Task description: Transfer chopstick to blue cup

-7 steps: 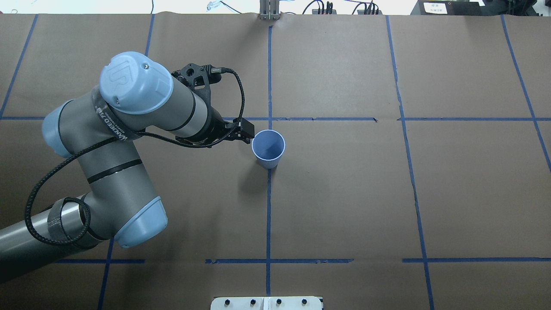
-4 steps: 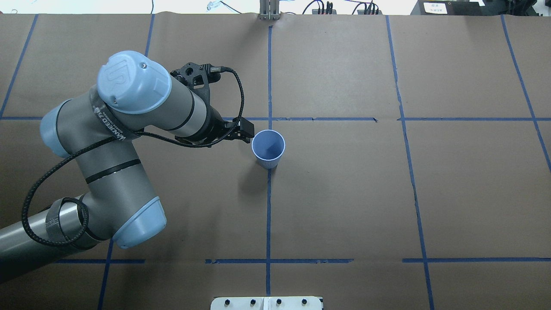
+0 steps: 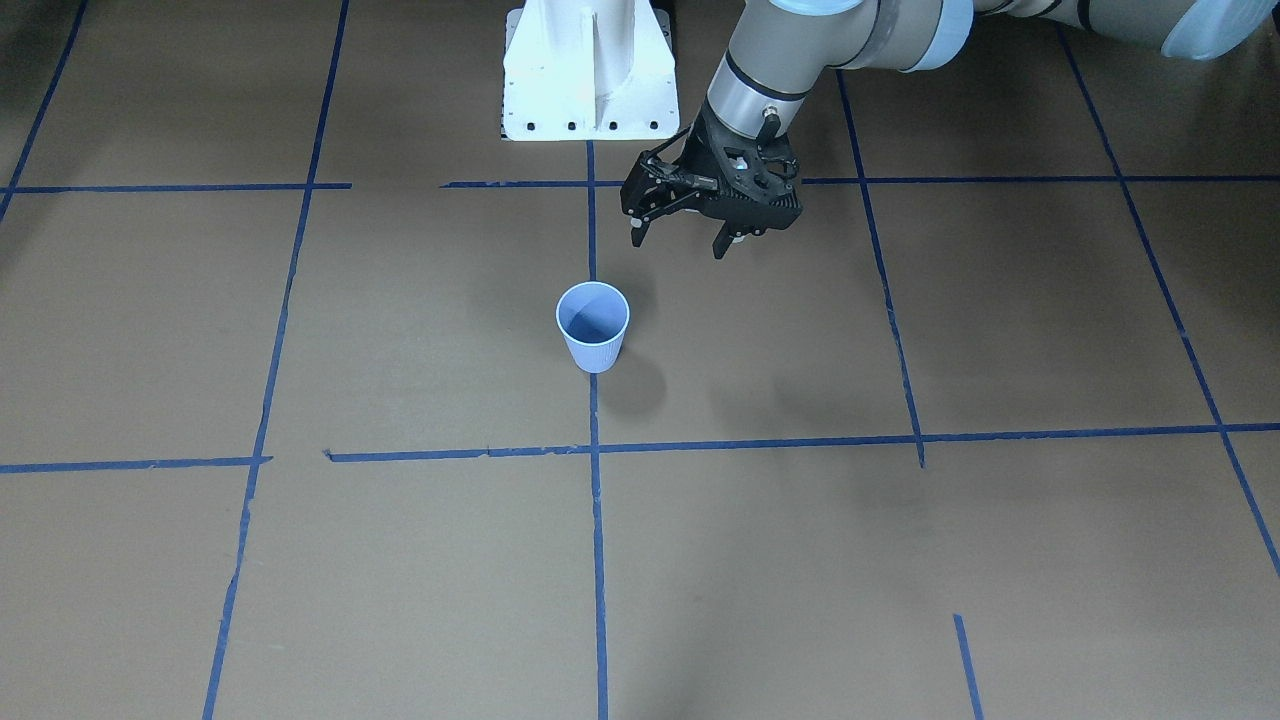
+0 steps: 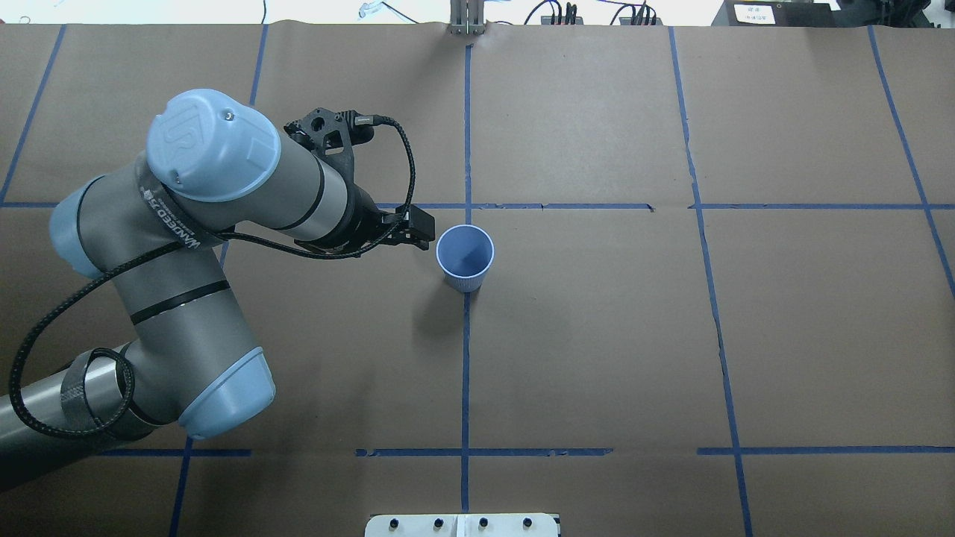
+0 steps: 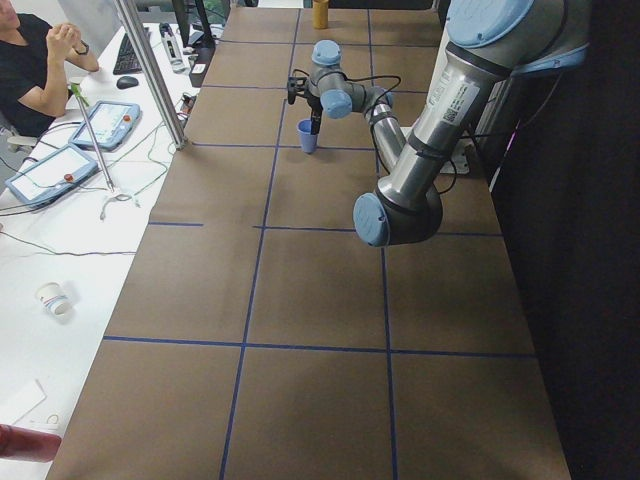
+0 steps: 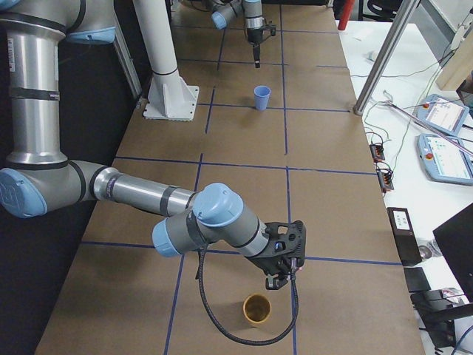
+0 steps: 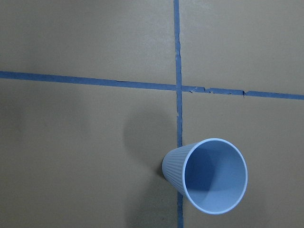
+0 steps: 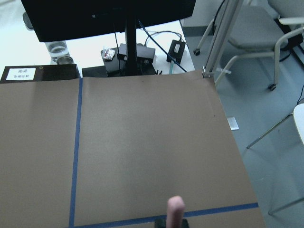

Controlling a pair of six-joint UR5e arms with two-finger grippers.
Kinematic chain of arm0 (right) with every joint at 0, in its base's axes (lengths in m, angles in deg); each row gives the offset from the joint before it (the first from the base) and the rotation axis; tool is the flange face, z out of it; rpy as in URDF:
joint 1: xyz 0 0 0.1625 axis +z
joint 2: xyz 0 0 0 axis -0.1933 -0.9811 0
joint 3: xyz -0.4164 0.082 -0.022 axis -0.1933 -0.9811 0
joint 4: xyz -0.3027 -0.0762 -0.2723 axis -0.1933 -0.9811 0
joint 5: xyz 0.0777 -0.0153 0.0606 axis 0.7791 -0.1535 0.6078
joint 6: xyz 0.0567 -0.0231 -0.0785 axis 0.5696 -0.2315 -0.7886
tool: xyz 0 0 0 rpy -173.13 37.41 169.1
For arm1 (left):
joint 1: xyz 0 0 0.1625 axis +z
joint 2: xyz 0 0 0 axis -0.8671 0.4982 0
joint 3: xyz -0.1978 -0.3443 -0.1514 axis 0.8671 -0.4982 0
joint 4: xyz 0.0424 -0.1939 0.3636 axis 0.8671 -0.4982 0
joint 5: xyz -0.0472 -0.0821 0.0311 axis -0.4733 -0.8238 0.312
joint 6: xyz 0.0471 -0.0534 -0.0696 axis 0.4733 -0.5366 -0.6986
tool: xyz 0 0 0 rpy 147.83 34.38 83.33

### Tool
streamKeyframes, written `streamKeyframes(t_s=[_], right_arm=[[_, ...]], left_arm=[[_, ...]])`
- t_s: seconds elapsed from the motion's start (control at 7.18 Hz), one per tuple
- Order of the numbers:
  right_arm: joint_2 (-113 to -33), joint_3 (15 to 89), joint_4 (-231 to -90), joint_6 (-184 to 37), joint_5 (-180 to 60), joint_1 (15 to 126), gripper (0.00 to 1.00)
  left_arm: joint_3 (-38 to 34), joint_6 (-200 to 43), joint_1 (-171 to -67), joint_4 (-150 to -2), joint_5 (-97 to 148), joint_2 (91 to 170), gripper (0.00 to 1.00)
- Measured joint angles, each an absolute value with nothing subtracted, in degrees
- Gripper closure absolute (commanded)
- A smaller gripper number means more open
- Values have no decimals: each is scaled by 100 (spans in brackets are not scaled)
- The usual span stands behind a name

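Left gripper beside blue cup

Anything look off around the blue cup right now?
Nothing stands out. The blue cup stands upright and empty on the blue tape; the left end effector hangs open beside it, not touching. Only the tape is cracked in spots nearby.

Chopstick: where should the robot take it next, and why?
Probably the right arm should carry the chopstick along the table toward the blue cup. The stick's pink tip shows in the right wrist view, close by the right gripper, which sits at the far end from the cup. The cup is empty, and the left gripper hangs open and empty beside it.
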State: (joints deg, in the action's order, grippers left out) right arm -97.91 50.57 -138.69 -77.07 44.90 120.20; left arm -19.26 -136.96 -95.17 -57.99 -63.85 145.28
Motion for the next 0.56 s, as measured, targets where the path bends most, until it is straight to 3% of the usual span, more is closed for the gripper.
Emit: streamKeyframes(t_s=[0.56], right_arm=[[-9796, 6125, -13894, -6763, 6592, 11704, 98]], left_arm=[[-2113, -13701, -9572, -5798, -6368, 14396, 0]])
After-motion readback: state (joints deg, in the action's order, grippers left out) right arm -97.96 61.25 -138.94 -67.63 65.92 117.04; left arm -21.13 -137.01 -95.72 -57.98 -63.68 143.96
